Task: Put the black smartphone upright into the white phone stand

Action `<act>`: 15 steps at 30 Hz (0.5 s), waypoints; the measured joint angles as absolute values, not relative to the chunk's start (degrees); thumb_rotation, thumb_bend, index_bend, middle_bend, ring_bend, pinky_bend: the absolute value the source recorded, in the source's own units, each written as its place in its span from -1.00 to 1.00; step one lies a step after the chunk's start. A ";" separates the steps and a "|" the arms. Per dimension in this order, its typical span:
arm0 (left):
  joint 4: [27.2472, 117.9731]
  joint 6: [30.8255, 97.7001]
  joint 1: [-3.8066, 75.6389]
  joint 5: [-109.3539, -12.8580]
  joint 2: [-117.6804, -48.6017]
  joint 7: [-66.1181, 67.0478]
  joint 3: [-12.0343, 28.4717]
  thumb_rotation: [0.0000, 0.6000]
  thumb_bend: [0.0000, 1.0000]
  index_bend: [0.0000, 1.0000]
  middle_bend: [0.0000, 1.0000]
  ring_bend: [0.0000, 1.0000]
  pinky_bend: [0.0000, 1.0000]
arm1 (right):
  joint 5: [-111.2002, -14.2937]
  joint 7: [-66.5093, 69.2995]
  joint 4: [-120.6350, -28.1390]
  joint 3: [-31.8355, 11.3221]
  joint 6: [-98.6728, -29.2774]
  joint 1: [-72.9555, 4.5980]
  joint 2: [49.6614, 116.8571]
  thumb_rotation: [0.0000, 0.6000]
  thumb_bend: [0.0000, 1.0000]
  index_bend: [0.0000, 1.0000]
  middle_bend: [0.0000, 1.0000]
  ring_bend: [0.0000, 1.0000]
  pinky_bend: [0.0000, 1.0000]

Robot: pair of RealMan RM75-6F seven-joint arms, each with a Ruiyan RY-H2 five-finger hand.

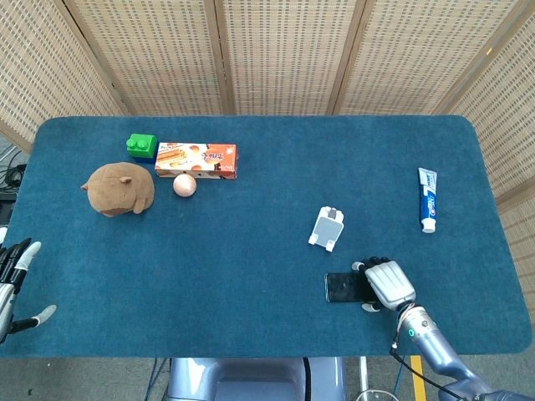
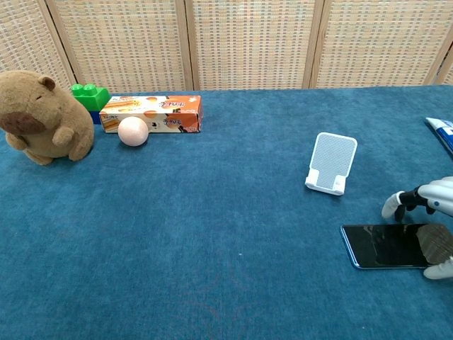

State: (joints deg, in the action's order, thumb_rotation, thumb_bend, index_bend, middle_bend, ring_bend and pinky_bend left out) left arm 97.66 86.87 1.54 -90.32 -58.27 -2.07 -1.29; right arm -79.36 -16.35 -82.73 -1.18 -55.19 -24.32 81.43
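Observation:
The black smartphone [image 1: 341, 287] [image 2: 382, 246] lies flat, screen up, near the table's front edge. The white phone stand [image 1: 327, 228] [image 2: 333, 164] stands empty a short way behind it. My right hand [image 1: 386, 284] [image 2: 432, 227] hovers low over the phone's right end. Its fingers [image 2: 396, 205] curl down just beyond the phone's far edge, and the thumb sits at the near edge. I see no firm hold on the phone. My left hand [image 1: 12, 288] hangs off the table's front left corner with fingers apart, holding nothing.
A toothpaste tube [image 1: 427, 199] [image 2: 442, 131] lies at the right. At the back left sit a brown plush [image 1: 119, 189] [image 2: 42, 117], a green brick [image 1: 141, 145], an orange box [image 1: 196, 159] and a pale ball [image 1: 185, 185].

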 measured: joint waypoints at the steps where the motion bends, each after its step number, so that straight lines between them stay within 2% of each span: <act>1: 97.67 86.85 1.55 -90.32 -58.27 -2.04 -1.29 1.00 -1.00 -1.00 -1.00 -1.00 -1.00 | -79.60 -16.13 -82.25 -1.05 -55.34 -24.35 81.69 1.00 -0.79 -0.49 -0.37 -0.47 -0.38; 6: 97.70 86.72 1.62 -90.18 -58.30 -1.97 -1.25 1.00 -1.00 -1.00 -1.00 -1.00 -1.00 | -80.38 -15.88 -80.36 -0.58 -55.77 -24.56 82.67 1.00 -0.78 -0.46 -0.36 -0.46 -0.38; 9: 97.72 86.53 1.68 -90.19 -58.32 -1.88 -1.30 1.00 -1.00 -1.00 -1.00 -1.00 -1.00 | -81.23 -15.59 -78.70 -0.20 -56.02 -24.73 83.42 1.00 -0.69 -0.40 -0.29 -0.39 -0.32; 15: 97.81 86.39 1.73 -90.08 -58.34 -1.74 -1.32 1.00 -1.00 -1.00 -1.00 -1.00 -1.00 | -84.04 -12.18 -75.58 0.96 -56.56 -25.12 84.62 1.00 -0.22 -0.21 -0.02 -0.13 0.01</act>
